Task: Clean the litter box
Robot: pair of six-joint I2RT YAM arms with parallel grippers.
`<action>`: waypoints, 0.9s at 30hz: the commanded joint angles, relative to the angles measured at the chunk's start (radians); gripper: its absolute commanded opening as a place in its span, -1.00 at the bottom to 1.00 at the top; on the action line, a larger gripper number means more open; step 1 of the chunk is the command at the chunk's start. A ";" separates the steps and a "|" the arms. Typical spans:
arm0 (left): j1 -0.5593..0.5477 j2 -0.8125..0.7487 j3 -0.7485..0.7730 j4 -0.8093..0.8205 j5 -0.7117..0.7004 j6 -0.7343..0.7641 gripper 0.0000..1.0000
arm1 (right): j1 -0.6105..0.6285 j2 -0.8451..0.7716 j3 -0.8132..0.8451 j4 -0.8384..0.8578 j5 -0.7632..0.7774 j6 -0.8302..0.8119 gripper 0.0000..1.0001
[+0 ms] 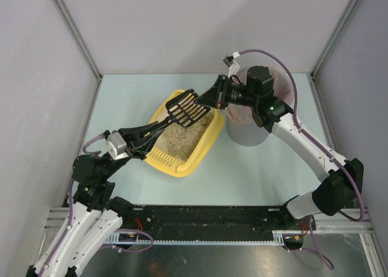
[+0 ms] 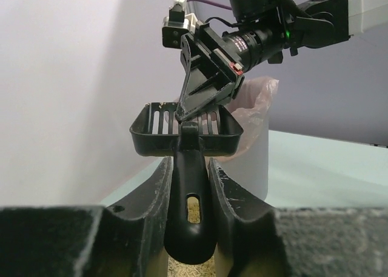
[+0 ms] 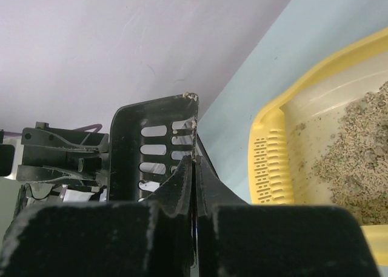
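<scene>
Both arms are extended toward centre; left gripper [image 1: 157, 127] and right gripper [image 1: 204, 101] are found clamped on the scoop [image 1: 188, 111].

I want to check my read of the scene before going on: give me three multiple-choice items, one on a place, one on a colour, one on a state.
1. Where is the scoop?
A. lying in the grey bin
B. held in the air over the litter box
C. flat on the table

2. What colour is the litter box?
A. yellow
B. grey
C. blue

3. How is the right gripper?
A. open wide, clear of everything
B. shut on the scoop's wall
C. shut on the litter box's rim

Answers: 1 B, the top view shows the scoop raised over the box's far end. 2 A, its rim and walls are yellow. 3 B, the right wrist view shows it pinched on the scoop's thin wall.
</scene>
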 commanded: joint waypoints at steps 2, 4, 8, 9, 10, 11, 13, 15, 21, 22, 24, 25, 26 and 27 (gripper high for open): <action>-0.003 0.012 -0.013 0.011 -0.029 -0.031 -1.00 | 0.013 -0.031 0.004 -0.027 0.064 -0.065 -0.79; -0.001 0.009 -0.013 -0.014 -0.072 -0.027 -1.00 | 0.013 -0.054 0.004 -0.047 0.099 -0.104 -0.28; -0.001 0.023 0.009 -0.113 -0.170 -0.004 -1.00 | 0.008 -0.117 0.004 -0.102 0.151 -0.175 0.32; 0.000 0.037 0.015 -0.164 -0.194 0.030 -1.00 | 0.007 -0.132 0.004 -0.113 0.170 -0.191 0.42; 0.002 0.046 0.021 -0.182 -0.214 0.041 -1.00 | 0.005 -0.166 0.004 -0.126 0.214 -0.209 0.46; 0.002 0.055 0.030 -0.198 -0.251 0.044 -1.00 | 0.001 -0.184 0.004 -0.158 0.240 -0.242 0.48; 0.015 0.078 0.038 -0.232 -0.277 0.045 -1.00 | -0.006 -0.219 0.004 -0.192 0.324 -0.275 0.52; 0.044 0.097 0.058 -0.270 -0.317 0.044 -1.00 | -0.013 -0.273 0.004 -0.243 0.383 -0.319 0.53; 0.195 0.232 0.124 -0.391 -0.226 0.044 -1.00 | -0.013 -0.417 -0.024 -0.332 0.644 -0.422 0.54; 0.207 0.259 0.131 -0.406 -0.201 0.044 -1.00 | -0.013 -0.434 -0.038 -0.340 0.702 -0.433 0.55; 0.229 0.319 0.151 -0.433 -0.118 0.047 -1.00 | -0.015 -0.477 -0.051 -0.361 0.762 -0.454 0.55; 0.230 0.333 0.158 -0.439 -0.098 0.053 -1.00 | -0.016 -0.486 -0.061 -0.370 0.808 -0.470 0.55; 0.230 0.347 0.168 -0.454 -0.089 0.056 -1.00 | -0.016 -0.497 -0.065 -0.384 0.826 -0.476 0.55; 0.230 0.373 0.174 -0.463 -0.081 0.074 -1.00 | -0.018 -0.505 -0.068 -0.389 0.840 -0.482 0.55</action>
